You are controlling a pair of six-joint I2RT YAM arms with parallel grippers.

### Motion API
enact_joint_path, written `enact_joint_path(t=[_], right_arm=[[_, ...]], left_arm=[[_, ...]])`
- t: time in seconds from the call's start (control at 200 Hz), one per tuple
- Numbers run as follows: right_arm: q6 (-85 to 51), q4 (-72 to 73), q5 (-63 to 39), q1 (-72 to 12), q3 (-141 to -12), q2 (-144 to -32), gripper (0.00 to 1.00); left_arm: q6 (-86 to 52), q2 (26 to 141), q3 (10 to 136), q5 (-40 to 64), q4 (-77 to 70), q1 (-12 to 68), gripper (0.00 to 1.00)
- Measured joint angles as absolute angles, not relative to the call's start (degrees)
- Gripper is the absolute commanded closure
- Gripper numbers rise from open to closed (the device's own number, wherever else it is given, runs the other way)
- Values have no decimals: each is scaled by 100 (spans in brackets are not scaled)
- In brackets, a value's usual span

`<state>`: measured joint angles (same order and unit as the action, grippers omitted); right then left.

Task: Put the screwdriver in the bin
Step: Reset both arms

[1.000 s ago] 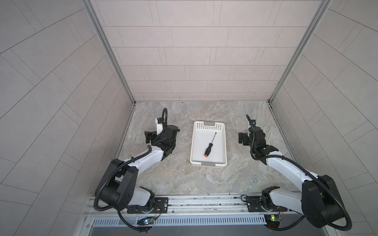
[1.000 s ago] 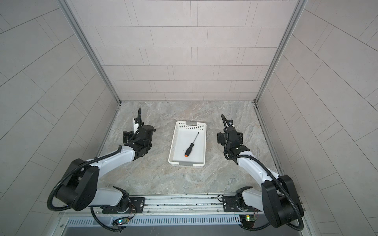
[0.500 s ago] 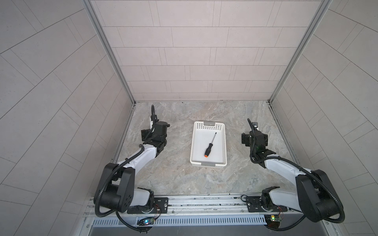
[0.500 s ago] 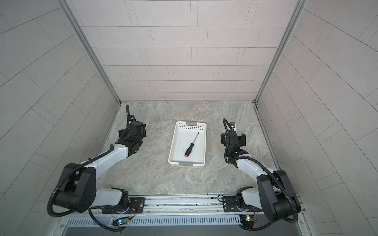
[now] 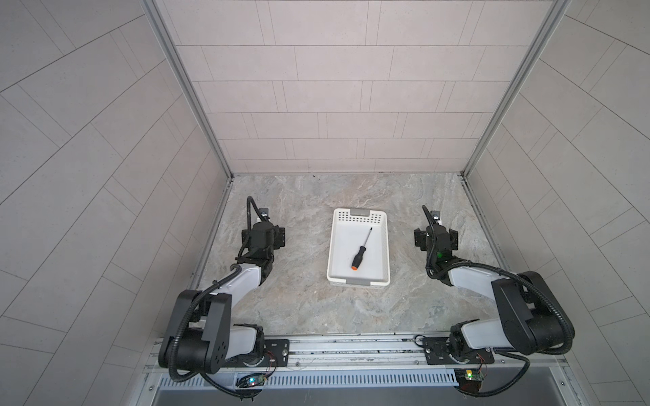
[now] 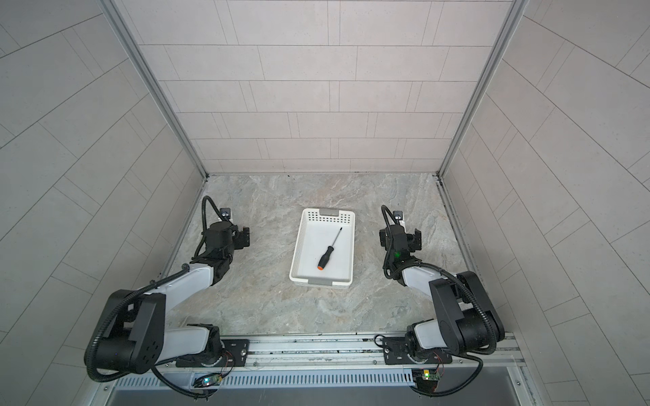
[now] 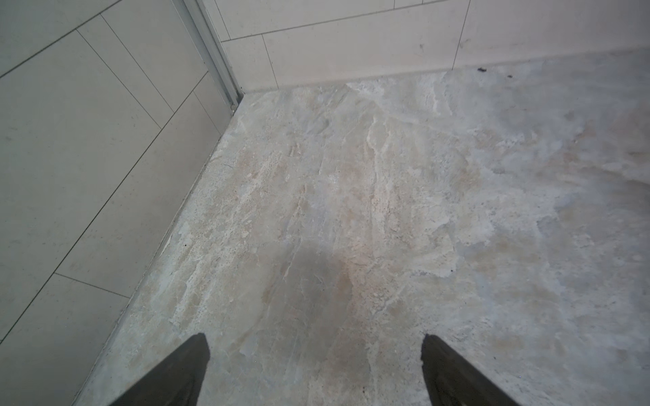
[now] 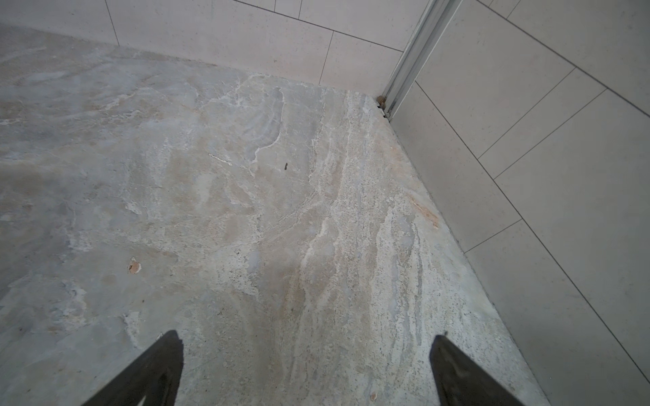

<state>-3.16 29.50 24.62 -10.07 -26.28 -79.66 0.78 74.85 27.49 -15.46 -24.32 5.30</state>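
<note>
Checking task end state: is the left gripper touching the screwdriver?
Apart. In both top views the left gripper hangs over bare tabletop, clear of the bin, while the screwdriver lies inside it. The left wrist view shows spread fingers with nothing between.

text, labels, numbers: none readable in any view | screwdriver (image 5: 359, 257) — any marking on the handle is too small to make out | bin (image 5: 377, 281) — no lettering legible on its walls in both top views | wrist views — no writing legible
</note>
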Motion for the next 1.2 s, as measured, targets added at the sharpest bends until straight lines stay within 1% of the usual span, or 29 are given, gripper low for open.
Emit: enact_joint_path(t=[0.125,0.415,0.651,1.201], right_arm=[[-279,3269,2176,-768,-2574,-7983,0],[-211,3907,1817,-657,-2443,-8401,0],[-215,4163,1533,-471,-2392,-8680,0],[-283,4134,1369,-401,-2421,-8683,1]], left_arm=[[-86,7745,2458,-1286,-3175,296,0],[-338,8683,2563,-1256,-3562,231,0],[-362,8700,2582,-1315,-3675,226,0],[-357,8702,2582,-1310,-3701,228,0]])
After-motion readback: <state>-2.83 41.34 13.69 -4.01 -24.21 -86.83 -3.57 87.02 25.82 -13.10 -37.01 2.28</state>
